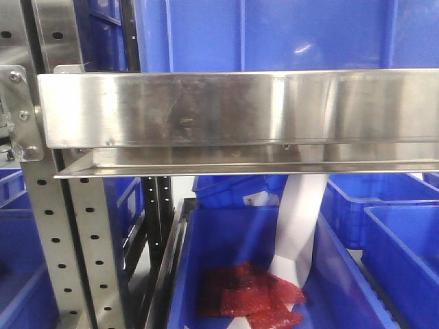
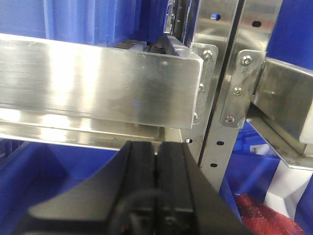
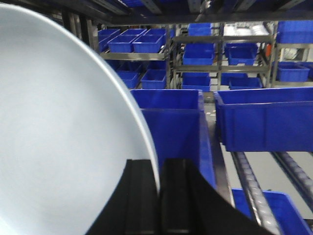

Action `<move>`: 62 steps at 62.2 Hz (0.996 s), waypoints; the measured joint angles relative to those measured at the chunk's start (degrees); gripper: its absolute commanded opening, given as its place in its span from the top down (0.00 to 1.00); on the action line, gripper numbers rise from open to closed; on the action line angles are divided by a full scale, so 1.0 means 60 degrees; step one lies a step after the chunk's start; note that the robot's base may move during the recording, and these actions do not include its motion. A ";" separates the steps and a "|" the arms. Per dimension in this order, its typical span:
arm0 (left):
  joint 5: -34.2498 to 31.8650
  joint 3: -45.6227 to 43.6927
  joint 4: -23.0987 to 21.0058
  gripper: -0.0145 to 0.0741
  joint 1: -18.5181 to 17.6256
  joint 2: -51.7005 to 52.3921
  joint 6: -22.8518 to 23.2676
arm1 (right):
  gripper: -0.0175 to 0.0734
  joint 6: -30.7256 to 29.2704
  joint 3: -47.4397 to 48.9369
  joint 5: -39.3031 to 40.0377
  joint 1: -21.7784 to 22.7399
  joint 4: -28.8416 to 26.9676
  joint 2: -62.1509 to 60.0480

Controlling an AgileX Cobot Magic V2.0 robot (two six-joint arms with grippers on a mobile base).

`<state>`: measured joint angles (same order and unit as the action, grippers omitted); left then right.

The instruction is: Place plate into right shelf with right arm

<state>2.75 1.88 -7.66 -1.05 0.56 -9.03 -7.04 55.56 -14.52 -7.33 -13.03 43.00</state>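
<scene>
Your left end effector (image 2: pixel 156 161) hangs closed and empty before the left shelf; your right end effector (image 3: pixel 159 196) pinches the plate (image 3: pixel 58 137) by its rim. Glossy, stiff, breakable: grip firmly there, near the blue bins (image 3: pixel 171 122).

Far back in the right wrist view stand more metal racks (image 3: pixel 220 39), full of small blue boxes (image 3: pixel 198 54). In front of those racks sit two big blue tubs (image 3: pixel 264 117) side by side. Below the tubs run gray roller tracks (image 3: pixel 254 181) over a pale floor (image 3: pixel 274 176). Bright light shines on the far racks.
</scene>
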 measured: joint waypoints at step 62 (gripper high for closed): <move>0.0000 0.0000 0.0000 0.98 0.0000 0.0000 0.0000 | 0.29 0.0000 0.3226 0.1068 -0.0774 -0.0066 0.5692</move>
<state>2.75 1.88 -7.66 -1.05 0.56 -9.03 -7.04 74.91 -8.11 -11.97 -13.43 77.16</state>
